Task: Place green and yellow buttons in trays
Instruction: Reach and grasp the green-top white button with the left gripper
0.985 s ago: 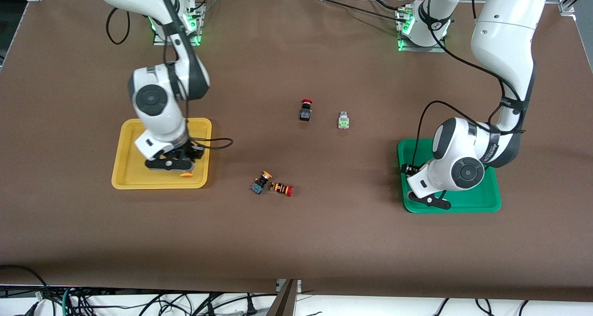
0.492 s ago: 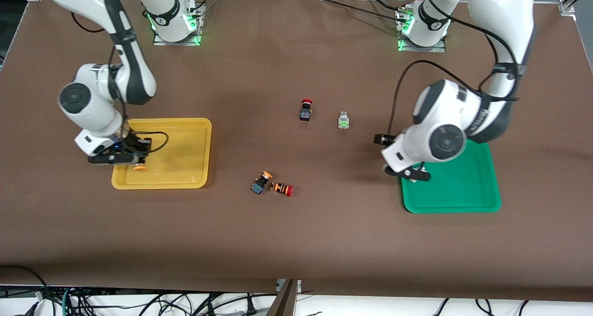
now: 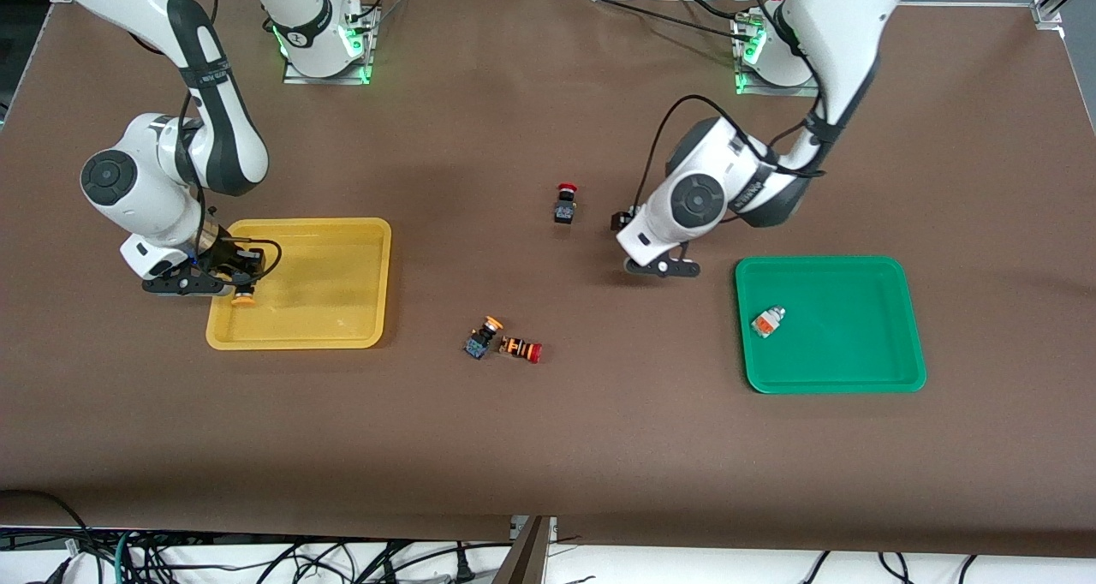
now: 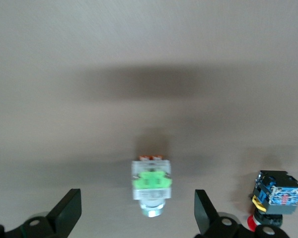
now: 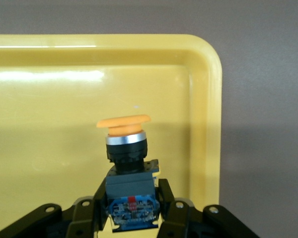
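the desk [image 3: 531, 447] carries a yellow tray [image 3: 342, 310] toward the right arm's end and a green tray [image 3: 856, 344] toward the left arm's end, well apart, with wide bare surface between them. a white button with an orange face [image 3: 767, 322] already lies in the green tray.

the right hand [image 5: 131, 198] is clamped on a yellow-capped button [image 5: 126, 148] and hangs just inside the yellow tray's rim [image 5: 208, 124]. risk: released here, the button could strike the rim and roll onto the desk; the tray's middle offers far more room.

the left hand [image 4: 136, 223] is spread wide and holds nothing, hovering over the green button [image 4: 151, 184], which lies on the desk between its fingers [image 4: 67, 213]. risk: the red-capped black button [image 3: 564, 204] lies just beside it, and a finger coming down off-centre could knock it or tip the target.

a second yellow-capped button [image 3: 482, 337] lies touching a striped red-capped one [image 3: 521, 349], nearer the camera; a grasp there may drag both
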`<state>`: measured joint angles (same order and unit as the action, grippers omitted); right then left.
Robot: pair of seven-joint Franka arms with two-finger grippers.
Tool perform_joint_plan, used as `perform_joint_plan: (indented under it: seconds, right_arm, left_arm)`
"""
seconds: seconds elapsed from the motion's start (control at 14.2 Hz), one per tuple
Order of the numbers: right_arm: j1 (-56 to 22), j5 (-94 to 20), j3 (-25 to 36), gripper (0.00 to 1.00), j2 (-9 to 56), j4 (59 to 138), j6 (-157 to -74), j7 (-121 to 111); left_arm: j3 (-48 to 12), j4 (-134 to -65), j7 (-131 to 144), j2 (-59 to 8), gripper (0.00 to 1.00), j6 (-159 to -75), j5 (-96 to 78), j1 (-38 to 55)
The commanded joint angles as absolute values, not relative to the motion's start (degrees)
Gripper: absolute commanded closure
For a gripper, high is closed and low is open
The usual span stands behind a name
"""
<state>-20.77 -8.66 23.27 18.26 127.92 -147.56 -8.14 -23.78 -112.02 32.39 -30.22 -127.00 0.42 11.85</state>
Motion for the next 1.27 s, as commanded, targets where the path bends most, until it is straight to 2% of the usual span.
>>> perform_joint_plan:
  seconds: [0.0, 0.07, 0.21, 0.28, 0.35, 0.42, 0.49, 0.7, 0.91, 0.98, 1.2]
  right_arm:
    - [-21.0, -12.2, 22.8, 0.67, 17.0, 129.8, -150.1, -9.3]
    - [-21.1, -12.3, 22.7, 0.57, 17.1, 129.8, -150.5, -9.1]
    - [-21.2, -12.3, 22.7, 0.20, 17.5, 129.8, -151.0, -8.7]
    - [-21.5, -12.3, 22.7, 0.09, 17.4, 129.8, -151.0, -8.4]
    - [-21.9, -12.3, 22.6, 0.04, 17.4, 129.7, -150.9, -8.2]
    - [-22.7, -12.3, 22.3, 0.04, 17.1, 129.6, -150.6, -7.5]
    - [-23.3, -12.3, 21.3, 0.04, 16.9, 129.4, -150.5, -5.6]
    - [-26.2, -12.3, 17.4, 0.04, 16.6, 127.4, -150.5, 3.8]
    - [-33.5, -12.0, 17.4, 0.05, 19.2, 122.8, -150.6, 13.1]
    - [-35.9, -11.5, 17.5, 0.05, 20.8, 120.6, -150.5, 16.8]
    - [-38.2, -11.4, 17.4, 0.05, 24.7, 115.5, -150.4, 21.8]
  left_arm:
    - [-23.6, -114.3, 36.2, -31.4, 0.00, -130.8, 3.9, 13.2]
    - [-23.6, -114.3, 37.3, -32.5, 0.00, -132.3, 4.2, 14.2]
    - [-23.4, -114.2, 37.7, -34.6, 0.00, -133.6, 7.0, 14.9]
    - [-23.4, -114.1, 37.7, -34.7, 0.18, -133.6, 8.2, 14.6]
    - [-23.4, -114.0, 37.7, -34.5, 0.56, -133.6, 8.6, 14.5]
    - [-23.4, -113.9, 37.7, -34.5, 0.84, -133.5, 8.6, 14.5]
    - [-23.5, -113.7, 37.7, -34.2, 0.99, -133.3, 8.6, 14.5]
    - [-23.5, -112.3, 36.5, -30.1, 1.00, -127.9, 8.7, 12.1]
    - [-23.5, -103.4, 25.9, -27.5, 1.00, -111.1, 8.7, 6.5]
    - [-23.5, -100.5, 21.7, -27.6, 1.00, -108.0, 8.7, 3.9]
    - [-23.0, -97.4, 9.4, -28.1, 1.00, -107.1, 11.7, -4.1]
